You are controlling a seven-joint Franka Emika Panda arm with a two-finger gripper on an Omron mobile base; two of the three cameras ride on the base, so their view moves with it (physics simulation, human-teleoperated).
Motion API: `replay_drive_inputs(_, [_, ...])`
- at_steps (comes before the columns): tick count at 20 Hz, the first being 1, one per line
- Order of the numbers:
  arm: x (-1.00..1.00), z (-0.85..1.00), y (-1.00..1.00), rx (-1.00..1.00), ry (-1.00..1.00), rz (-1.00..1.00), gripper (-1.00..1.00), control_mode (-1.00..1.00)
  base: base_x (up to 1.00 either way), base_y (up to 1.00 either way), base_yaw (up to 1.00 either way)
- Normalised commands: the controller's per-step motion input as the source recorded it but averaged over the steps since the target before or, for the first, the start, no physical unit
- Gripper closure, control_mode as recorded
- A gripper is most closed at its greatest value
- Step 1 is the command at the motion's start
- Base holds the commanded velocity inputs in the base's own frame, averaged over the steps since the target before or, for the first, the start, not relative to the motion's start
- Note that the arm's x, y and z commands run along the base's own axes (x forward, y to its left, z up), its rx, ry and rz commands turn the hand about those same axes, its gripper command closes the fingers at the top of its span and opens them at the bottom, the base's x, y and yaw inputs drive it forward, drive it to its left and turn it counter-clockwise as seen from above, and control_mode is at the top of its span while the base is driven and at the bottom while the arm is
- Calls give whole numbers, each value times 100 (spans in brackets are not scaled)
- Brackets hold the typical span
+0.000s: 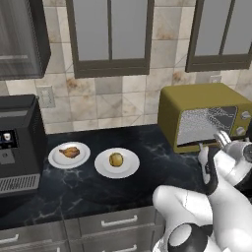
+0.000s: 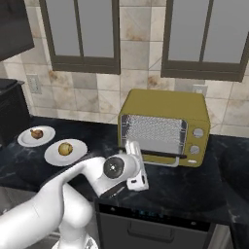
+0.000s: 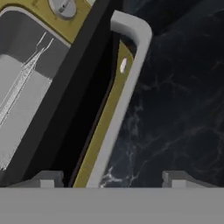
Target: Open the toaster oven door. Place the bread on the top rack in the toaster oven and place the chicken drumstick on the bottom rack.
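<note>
the toaster oven door point(image 2: 154, 156) lay folded down, flat and level at the front of the toaster oven point(image 2: 165, 104), which stood on the dark counter point(image 2: 214, 180) toward its right end. the door judged to be a stiff, hinged panel, glass in a metal frame: it should swing only about its lower edge and be taken by the silver bar handle point(image 3: 124, 83), which looked smooth and could slip in a light pinch. the handle ran along the door's outer edge, over the counter.

the gripper point(image 3: 113, 179) hung just above that handle with its jaws standing wide and nothing between them; the bar lay between the two fingertips point(image 3: 48, 178), apart from both.

the bread point(image 1: 116, 159) sat on a white plate point(image 1: 129, 170) left of the oven, well apart from it. judged light, soft and round, so prone to roll or crush; a gentle grip across its middle would suit. the chicken drumstick point(image 1: 69, 152) lay on a second plate point(image 1: 53, 158) further left, near the black coffee machine point(image 1: 17, 142). judged irregular and possibly greasy; the thicker end offers the better hold.

the oven interior showed as a grey grain; the top rack and bottom rack could not be told apart. in the left base view the arm covered the door's right portion.
</note>
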Motion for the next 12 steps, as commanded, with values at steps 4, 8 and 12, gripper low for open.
replay_drive_inputs(4, [-62, 100, -4, 4, 0, 23, -100, -100, 0, 0, 0])
replay_drive_inputs(8, [-99, 100, -7, 0, 0, 16, -100, -100, 0, 0, 0])
replay_drive_inputs(12, [-38, 100, -5, 0, 0, 23, -100, -100, 0, 0, 0])
